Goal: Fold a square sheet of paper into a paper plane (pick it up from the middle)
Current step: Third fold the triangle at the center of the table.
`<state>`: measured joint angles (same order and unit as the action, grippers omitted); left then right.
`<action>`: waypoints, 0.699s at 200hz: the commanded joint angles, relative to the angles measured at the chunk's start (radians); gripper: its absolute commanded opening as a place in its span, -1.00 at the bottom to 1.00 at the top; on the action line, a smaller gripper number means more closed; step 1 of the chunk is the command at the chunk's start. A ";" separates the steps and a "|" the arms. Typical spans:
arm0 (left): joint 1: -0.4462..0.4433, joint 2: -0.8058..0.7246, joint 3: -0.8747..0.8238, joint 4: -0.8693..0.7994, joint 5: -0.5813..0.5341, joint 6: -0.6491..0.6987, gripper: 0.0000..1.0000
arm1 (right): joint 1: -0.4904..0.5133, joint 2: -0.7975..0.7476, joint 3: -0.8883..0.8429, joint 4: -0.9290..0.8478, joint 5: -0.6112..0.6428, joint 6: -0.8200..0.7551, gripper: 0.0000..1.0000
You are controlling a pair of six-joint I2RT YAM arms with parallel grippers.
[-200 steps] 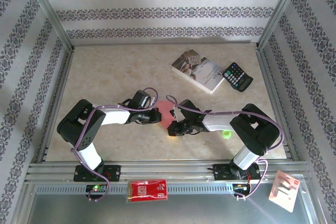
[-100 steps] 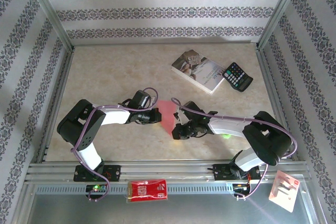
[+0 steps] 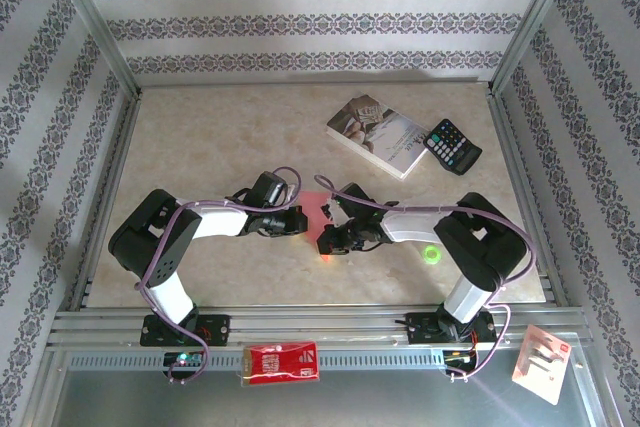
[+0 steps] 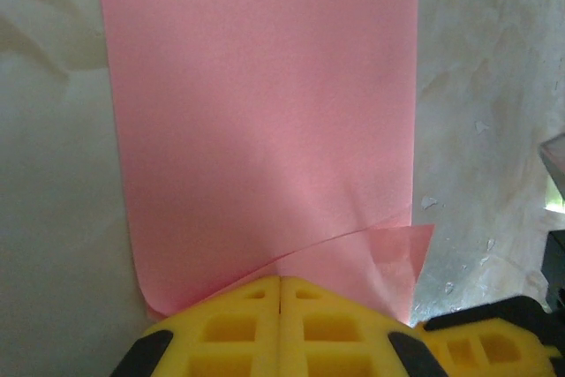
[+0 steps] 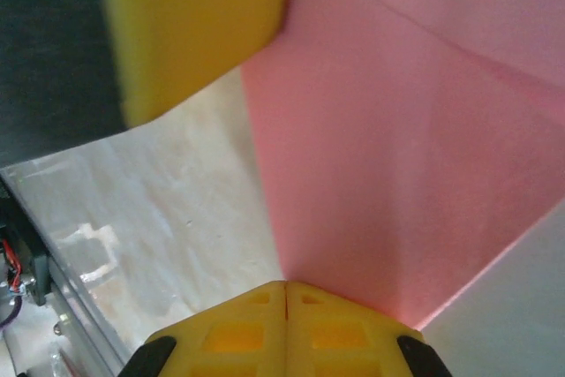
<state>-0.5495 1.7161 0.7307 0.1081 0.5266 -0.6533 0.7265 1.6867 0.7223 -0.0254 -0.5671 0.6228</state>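
While low over the table [image 3: 200, 137], left gripper [image 4: 281, 287] and right gripper [image 5: 286, 290] both closed on the pink sheet [image 4: 265, 112].

Nothing legible tbh: the print on the book [image 3: 378, 134], red packet [image 3: 282, 362] and calculator [image 3: 452, 146] keys is too tiny.
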 commanded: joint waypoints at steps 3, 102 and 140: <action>0.011 0.028 -0.008 -0.181 -0.076 0.037 -1.00 | -0.012 0.017 -0.033 0.022 -0.013 -0.021 -0.97; -0.043 -0.156 -0.017 -0.064 0.037 -0.125 -0.67 | -0.022 0.031 -0.117 0.070 0.001 -0.003 -0.98; -0.092 -0.107 -0.033 0.001 0.053 -0.191 -0.89 | -0.025 0.028 -0.118 0.068 0.003 -0.003 -0.98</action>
<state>-0.6178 1.5784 0.7151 0.0467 0.5522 -0.7765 0.7025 1.6848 0.6449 0.1211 -0.6197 0.6258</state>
